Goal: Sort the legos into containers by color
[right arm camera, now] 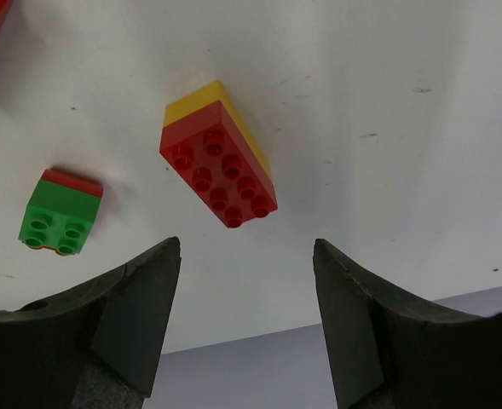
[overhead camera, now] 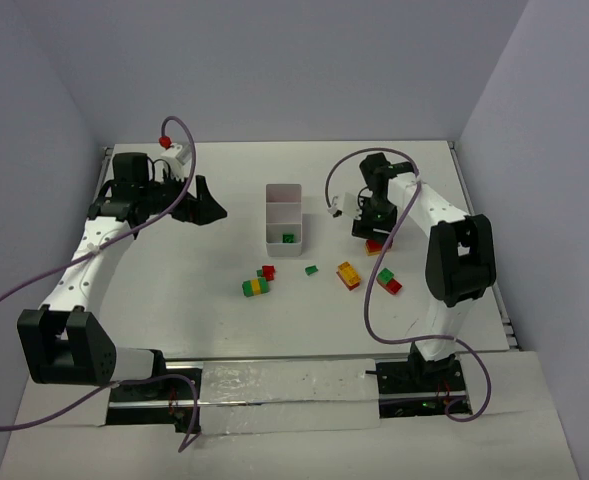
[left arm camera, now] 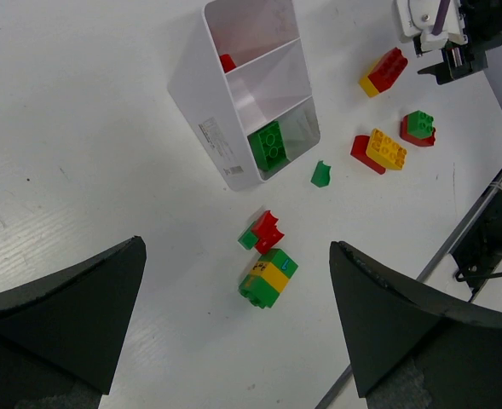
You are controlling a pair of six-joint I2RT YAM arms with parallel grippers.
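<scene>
The white three-compartment tray [overhead camera: 284, 188] stands mid-table; in the left wrist view the tray [left arm camera: 201, 109] holds a green brick [left arm camera: 268, 146] in its near compartment and a red brick [left arm camera: 227, 62] in the far one. Loose legos lie in front of it: a green-yellow stack [overhead camera: 256, 287], a red-green pair [overhead camera: 267, 272], a small green piece [overhead camera: 311, 270], a yellow-red stack [overhead camera: 348, 275] and a green-red stack [overhead camera: 388, 281]. My right gripper [right arm camera: 246, 247] hangs open just above a red-yellow brick [right arm camera: 219, 166], nothing between its fingers. My left gripper [left arm camera: 237, 247] is wide open and empty, left of the tray.
The green-red stack [right arm camera: 56, 213] lies in front of the red-yellow brick. The table's right edge [overhead camera: 484, 250] and the side wall run close behind the right arm. Purple cables loop off both arms.
</scene>
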